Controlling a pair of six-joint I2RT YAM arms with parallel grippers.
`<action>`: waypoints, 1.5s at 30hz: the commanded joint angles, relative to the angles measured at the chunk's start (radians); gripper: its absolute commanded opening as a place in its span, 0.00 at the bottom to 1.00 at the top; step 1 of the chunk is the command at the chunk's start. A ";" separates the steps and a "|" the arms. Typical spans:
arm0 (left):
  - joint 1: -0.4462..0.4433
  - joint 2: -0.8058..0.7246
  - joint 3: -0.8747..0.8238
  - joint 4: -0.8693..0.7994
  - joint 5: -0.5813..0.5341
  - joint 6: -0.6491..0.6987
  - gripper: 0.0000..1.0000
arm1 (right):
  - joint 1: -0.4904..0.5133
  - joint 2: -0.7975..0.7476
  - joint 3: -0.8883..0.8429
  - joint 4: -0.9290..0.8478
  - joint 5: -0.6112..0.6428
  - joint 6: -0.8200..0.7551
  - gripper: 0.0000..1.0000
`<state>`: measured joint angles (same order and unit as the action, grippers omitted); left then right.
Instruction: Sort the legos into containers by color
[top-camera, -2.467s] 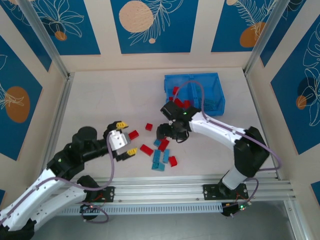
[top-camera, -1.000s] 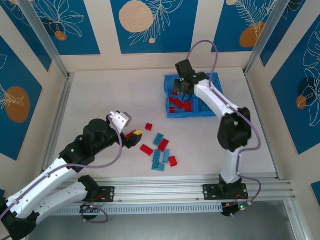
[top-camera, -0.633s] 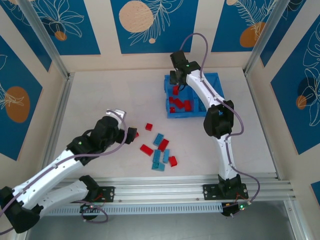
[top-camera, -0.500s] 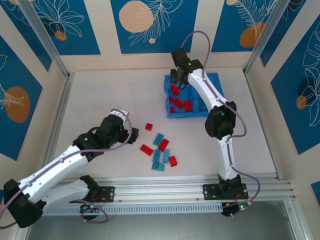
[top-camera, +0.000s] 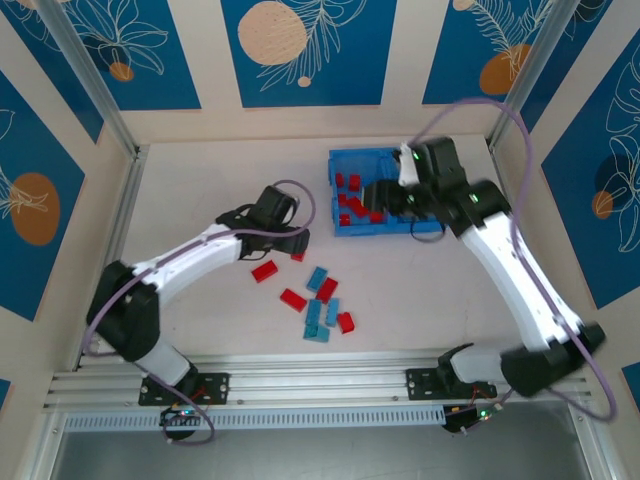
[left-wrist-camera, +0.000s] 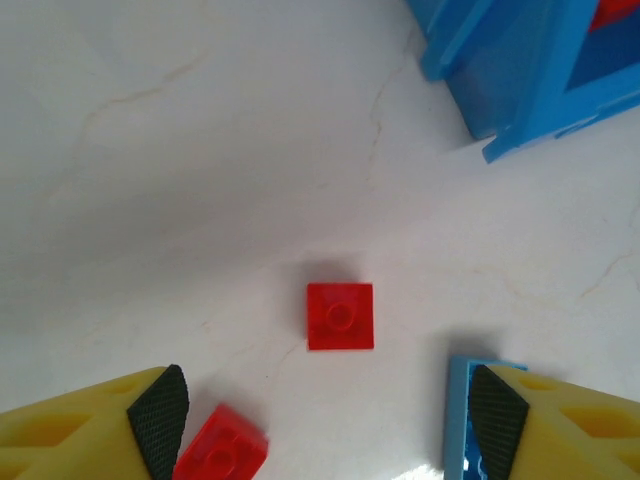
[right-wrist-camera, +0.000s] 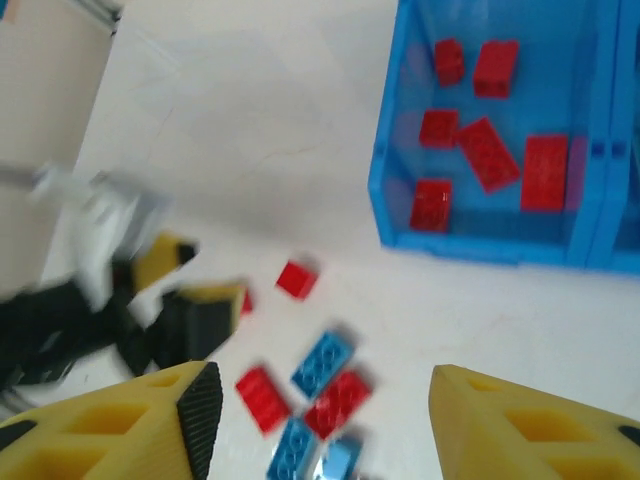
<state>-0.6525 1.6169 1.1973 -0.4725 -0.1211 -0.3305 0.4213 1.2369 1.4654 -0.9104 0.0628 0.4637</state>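
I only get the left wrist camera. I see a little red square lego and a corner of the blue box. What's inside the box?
Observer: From the right wrist camera, the bin's left compartment holds six red legos that I can count.
Operator: Are there lots more legos to pick up?
Observer: Yes. In the top camera a mixed bunch of loose legos lies on the table, nearer the arm bases than your square. It's about four blue and four red.
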 joint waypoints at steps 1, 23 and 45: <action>0.009 0.101 0.072 -0.024 0.060 0.011 0.74 | 0.000 -0.148 -0.153 -0.005 0.007 0.108 0.62; 0.009 0.356 0.114 0.011 0.097 0.010 0.44 | 0.001 -0.331 -0.383 0.039 -0.120 0.245 0.66; -0.100 0.485 0.940 -0.078 0.031 0.183 0.31 | -0.001 -0.310 -0.337 0.041 -0.095 0.259 0.66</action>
<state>-0.7773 1.9301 2.0308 -0.5327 -0.0563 -0.1905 0.4206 0.9337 1.1000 -0.8600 -0.0341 0.7078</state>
